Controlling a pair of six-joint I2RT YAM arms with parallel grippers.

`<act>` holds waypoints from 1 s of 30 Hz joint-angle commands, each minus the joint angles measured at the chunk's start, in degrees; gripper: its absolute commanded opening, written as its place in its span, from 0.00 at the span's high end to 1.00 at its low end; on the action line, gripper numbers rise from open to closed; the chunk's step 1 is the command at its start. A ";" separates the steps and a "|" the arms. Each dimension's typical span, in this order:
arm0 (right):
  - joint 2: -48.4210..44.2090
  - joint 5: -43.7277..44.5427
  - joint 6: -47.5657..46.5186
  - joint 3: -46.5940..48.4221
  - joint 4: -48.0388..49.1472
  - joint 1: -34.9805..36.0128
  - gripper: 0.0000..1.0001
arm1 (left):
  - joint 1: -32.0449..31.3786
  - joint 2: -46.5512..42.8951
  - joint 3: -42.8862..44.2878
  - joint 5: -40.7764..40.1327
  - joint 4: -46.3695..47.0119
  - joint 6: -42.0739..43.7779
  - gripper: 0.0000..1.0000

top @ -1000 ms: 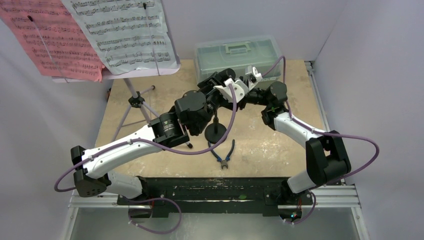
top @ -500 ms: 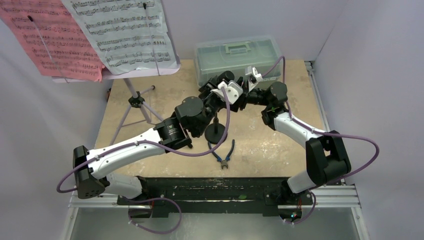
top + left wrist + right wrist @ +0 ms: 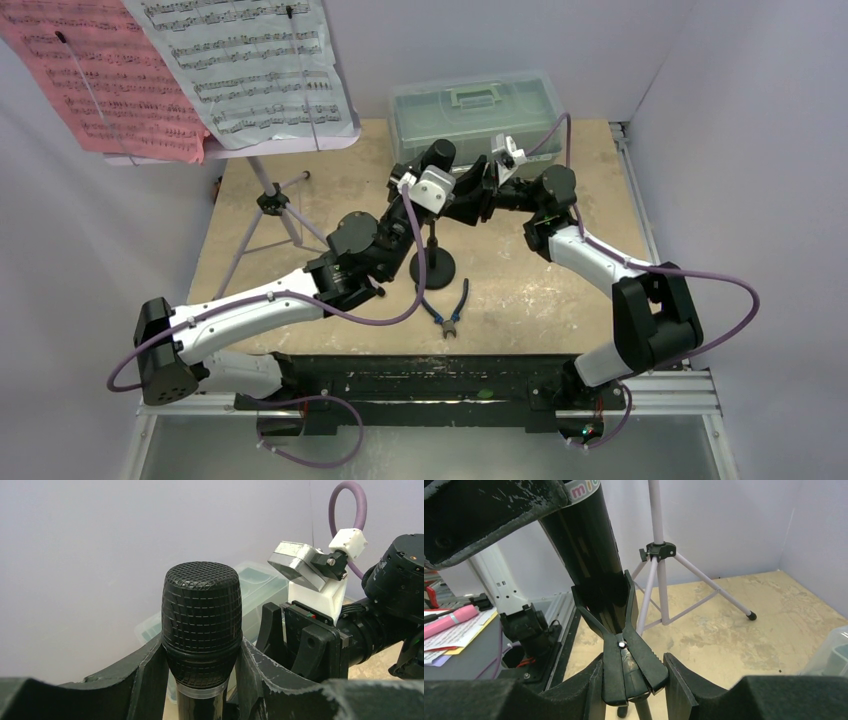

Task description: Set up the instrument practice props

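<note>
Plainly, the left gripper [image 3: 200, 664] is clamped on the microphone [image 3: 201, 615] just under its mesh head, which stands upright between the two fingers. The right gripper [image 3: 630, 682] is closed on the handle end of the spring clip [image 3: 624, 652], and the clip's forked upper end cups the microphone's glossy barrel. From above, both grippers meet over the black round-based stand [image 3: 432, 268], whose disc foot rests on the table [image 3: 540, 290] near its middle. Blue-handled pliers [image 3: 450, 305] lie just in front of that foot. The green toolbox [image 3: 475, 105] sits at the far edge behind the arms. At far left is the lilac music stand [image 3: 272, 203], carrying the pink sheet [image 3: 100, 85] and white sheet [image 3: 250, 65] side by side
</note>
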 commanded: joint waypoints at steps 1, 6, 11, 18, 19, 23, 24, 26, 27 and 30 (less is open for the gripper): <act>-2.68 1.19 1.18 0.51 2.58 0.66 1.00 | -0.68 1.50 -0.03 6.75 8.99 -3.21 1.00; -2.76 1.21 1.18 0.50 2.66 0.76 1.00 | -0.68 3.41 -1.52 7.81 12.90 -4.69 1.00; -3.19 1.21 1.19 0.22 2.62 0.89 1.00 | -0.68 2.86 -6.28 8.23 19.18 -5.36 1.00; -3.73 2.94 2.94 -1.55 5.85 0.93 1.00 | -0.68 0.90 -11.70 9.87 28.36 -3.58 1.00; -3.59 3.28 3.79 -1.75 6.96 1.11 1.00 | -0.68 0.84 -12.36 10.46 30.02 -3.52 1.00; -2.67 4.87 11.63 -3.61 15.12 2.81 1.00 | -0.68 2.11 -13.70 10.53 35.11 -3.23 1.00; -2.95 5.09 12.10 -3.94 15.33 3.14 1.00 | -0.68 2.49 -13.81 10.39 35.95 -3.27 1.00; -4.27 6.64 11.81 -5.12 14.68 3.23 1.00 | -0.68 3.16 -13.87 10.56 36.75 -3.94 1.00; -4.80 6.86 11.53 -5.47 14.14 3.29 1.00 | -0.68 3.68 -13.91 10.80 37.28 -4.22 1.00; -6.09 7.67 9.32 -5.46 10.63 3.36 1.00 | -0.55 5.70 -14.29 11.39 40.20 -4.34 1.00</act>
